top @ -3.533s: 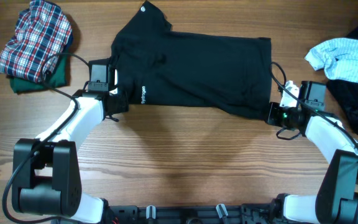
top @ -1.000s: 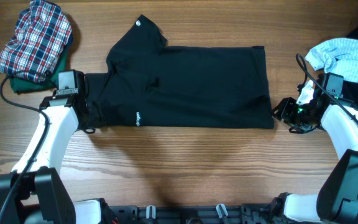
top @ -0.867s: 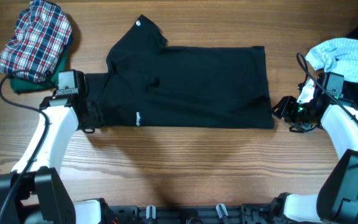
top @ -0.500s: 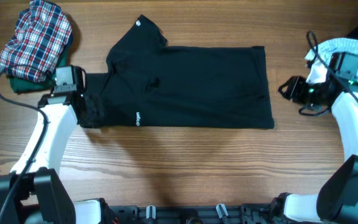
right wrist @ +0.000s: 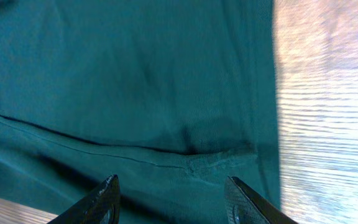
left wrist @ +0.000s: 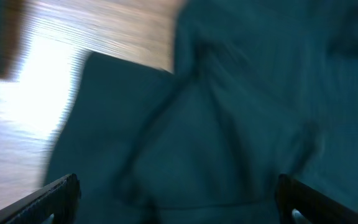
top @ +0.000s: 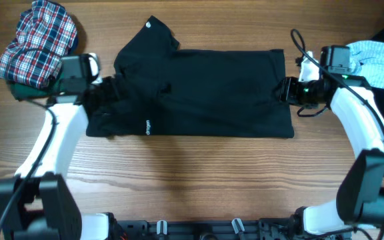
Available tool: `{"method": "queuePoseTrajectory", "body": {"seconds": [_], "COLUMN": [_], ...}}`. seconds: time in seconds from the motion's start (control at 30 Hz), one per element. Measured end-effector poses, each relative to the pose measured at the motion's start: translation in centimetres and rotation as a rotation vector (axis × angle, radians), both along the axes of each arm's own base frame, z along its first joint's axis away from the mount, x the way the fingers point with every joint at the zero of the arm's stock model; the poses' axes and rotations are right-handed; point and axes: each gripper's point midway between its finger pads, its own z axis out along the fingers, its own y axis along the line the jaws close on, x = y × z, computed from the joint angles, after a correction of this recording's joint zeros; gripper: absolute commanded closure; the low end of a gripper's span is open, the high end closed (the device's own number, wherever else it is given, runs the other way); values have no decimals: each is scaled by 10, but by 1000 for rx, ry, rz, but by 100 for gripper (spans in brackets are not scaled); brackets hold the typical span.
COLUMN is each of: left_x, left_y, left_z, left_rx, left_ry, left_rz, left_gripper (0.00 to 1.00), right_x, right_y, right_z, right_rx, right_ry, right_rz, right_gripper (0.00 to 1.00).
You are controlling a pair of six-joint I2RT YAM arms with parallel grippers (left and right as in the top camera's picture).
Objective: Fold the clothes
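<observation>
overhead: straight down, far | left wrist: close, beyond fingertips [left wrist: 55, 190] | right wrist: same | shared by all: black T-shirt [top: 205, 93]

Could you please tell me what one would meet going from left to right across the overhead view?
plaid garment → left end effector → black T-shirt → right end effector → light blue garment

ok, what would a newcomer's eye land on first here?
A black T-shirt lies flat mid-table, with the left end effector open over its left end and the right end effector half open over its right edge. A plaid heap sits top left, light blue fabric top right.
</observation>
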Motion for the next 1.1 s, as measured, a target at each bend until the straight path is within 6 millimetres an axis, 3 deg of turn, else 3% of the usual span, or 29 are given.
{"method": "queuePoseTrajectory", "body": {"seconds": [0.13, 0.23, 0.53, 0.67, 1.1], "left_x": [-4, -8, -8, -8, -8], "left_y": [-33, -44, -41, -41, -41], "left_z": [-30, -43, -46, -46, -47], "left_rx": [-2, 5, 24, 27, 27], "left_ry": [79, 114, 122, 122, 124], "left_rz": [-117, -156, -151, -150, -150], "left_gripper": [0, 0, 0, 0, 0], "right_x": [-1, 0, -3, -7, -1], "right_y": [-6, -12, -21, -24, -23], "right_z": [-10, -11, -24, -41, -45], "right_rx": [-21, -49, -151, -157, -143], "right_ry": [37, 41, 95, 163, 165], "right_rz": [-44, -73, -162, -235, -320], "right_gripper": [49, 49, 53, 53, 57]}}
